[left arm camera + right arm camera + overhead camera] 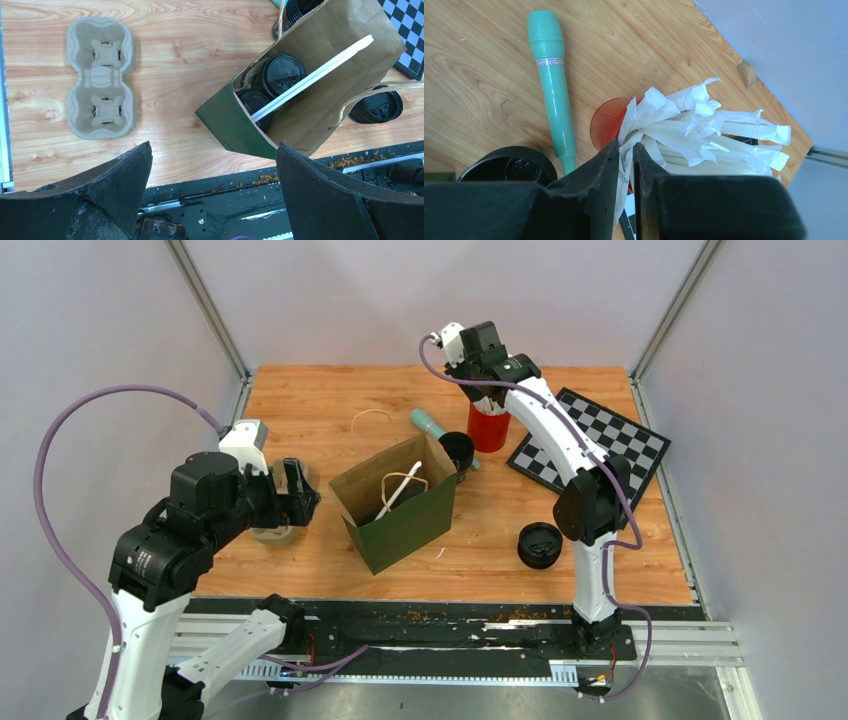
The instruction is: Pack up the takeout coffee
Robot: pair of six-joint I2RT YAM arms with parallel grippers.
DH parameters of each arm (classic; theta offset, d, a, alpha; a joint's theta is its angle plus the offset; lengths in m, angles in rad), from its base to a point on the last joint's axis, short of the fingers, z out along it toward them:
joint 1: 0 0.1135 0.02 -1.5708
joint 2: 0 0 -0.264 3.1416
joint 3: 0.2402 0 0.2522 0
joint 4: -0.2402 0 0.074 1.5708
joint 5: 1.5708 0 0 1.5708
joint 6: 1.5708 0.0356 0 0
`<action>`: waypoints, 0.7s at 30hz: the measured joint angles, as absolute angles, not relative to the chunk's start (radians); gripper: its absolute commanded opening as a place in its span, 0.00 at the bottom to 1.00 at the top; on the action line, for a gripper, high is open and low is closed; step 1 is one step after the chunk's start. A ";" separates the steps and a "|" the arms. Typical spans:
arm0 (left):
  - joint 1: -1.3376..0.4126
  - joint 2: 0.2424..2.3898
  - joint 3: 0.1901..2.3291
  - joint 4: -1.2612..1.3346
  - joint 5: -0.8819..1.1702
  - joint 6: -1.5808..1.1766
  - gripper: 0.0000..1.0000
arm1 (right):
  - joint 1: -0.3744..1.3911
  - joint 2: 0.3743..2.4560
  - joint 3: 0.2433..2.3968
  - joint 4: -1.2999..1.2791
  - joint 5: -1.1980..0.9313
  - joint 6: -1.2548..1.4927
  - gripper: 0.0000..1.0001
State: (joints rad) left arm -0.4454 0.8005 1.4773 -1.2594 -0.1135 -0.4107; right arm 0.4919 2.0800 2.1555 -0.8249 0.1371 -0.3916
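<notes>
Right tool pinching straws, left tool spread above table edge

Carrier: top view shows only a sliver, rest is under the left fingers. Cups in bag: just lids show, bodies hidden. Lid stack on the right is partly behind the bag handle. Chessboard is cut by the pic edge. Red cup is mostly buried under straws. Straw bottoms are hidden inside the red cup. Black cup: near part hidden.
</notes>
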 measured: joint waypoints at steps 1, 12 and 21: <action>-0.445 0.801 1.477 -1.259 -0.113 -0.411 1.00 | 0.492 2.080 2.156 -0.825 0.137 -0.391 0.16; -0.445 0.800 1.477 -1.260 -0.112 -0.414 1.00 | 0.492 2.077 2.161 -0.825 0.128 -0.394 0.07; -0.445 0.799 1.477 -1.260 -0.109 -0.418 1.00 | 0.495 2.057 2.168 -0.825 0.132 -0.388 0.00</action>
State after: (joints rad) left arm -0.4454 0.7994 1.4773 -1.2598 -0.1089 -0.4179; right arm 0.4950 2.0575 2.1677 -0.8253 0.1318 -0.3882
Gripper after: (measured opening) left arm 0.998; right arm 0.010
